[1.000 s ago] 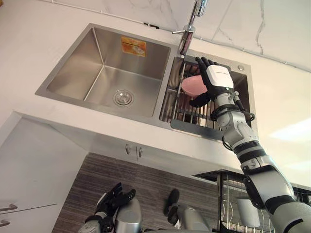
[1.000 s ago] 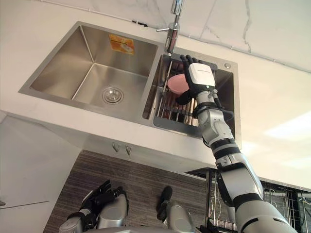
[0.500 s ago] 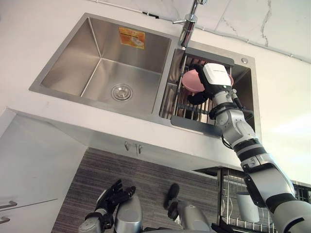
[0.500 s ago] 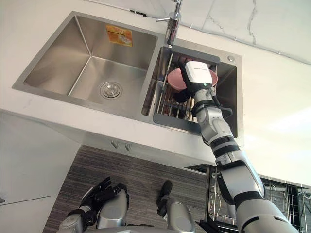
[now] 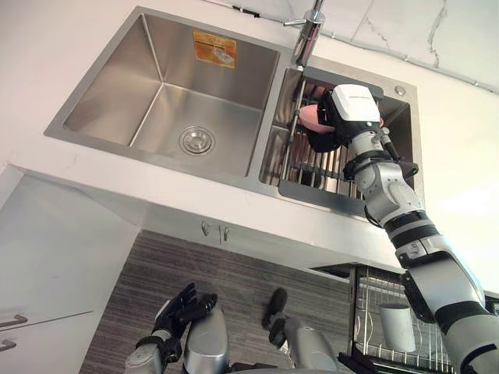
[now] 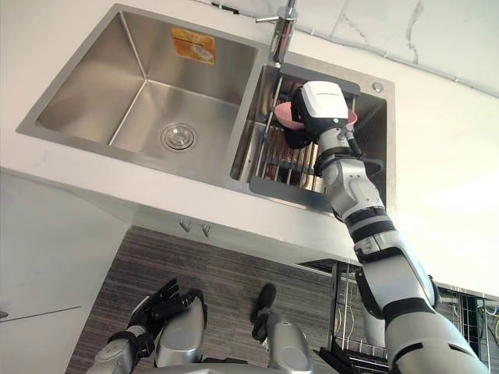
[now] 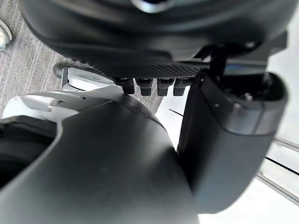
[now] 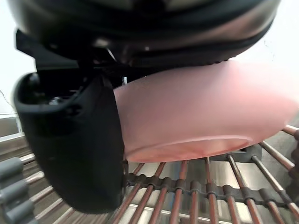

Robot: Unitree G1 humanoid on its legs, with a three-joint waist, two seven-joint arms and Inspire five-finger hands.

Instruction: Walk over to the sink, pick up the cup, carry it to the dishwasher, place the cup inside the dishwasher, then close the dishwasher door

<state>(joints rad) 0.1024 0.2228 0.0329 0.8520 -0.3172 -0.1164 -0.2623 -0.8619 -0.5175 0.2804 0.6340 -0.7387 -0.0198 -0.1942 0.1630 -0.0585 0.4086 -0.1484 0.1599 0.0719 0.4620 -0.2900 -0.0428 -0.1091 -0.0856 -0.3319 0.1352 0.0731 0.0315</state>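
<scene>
Left eye view: upper right, the right hand (image 5: 348, 117) is clenched round one pink cup (image 5: 309, 118) over the rack (image 5: 316, 168) in the right basin of the two-basin sink (image 5: 117, 93). Lower left, the left hand (image 5: 181, 310) hangs relaxed and empty. Right wrist view: the thumb lies against the cup's side.

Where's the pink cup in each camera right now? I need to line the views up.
Left eye view: pink round cup at upper right, over the metal wire rack, gripped by the right hand.
Right eye view: cup at top centre, over the same rack.
Left wrist view: not in it.
Right wrist view: cup across the middle, beside the thumb.
Shared landmark: the rack's rods under the cup.
</scene>
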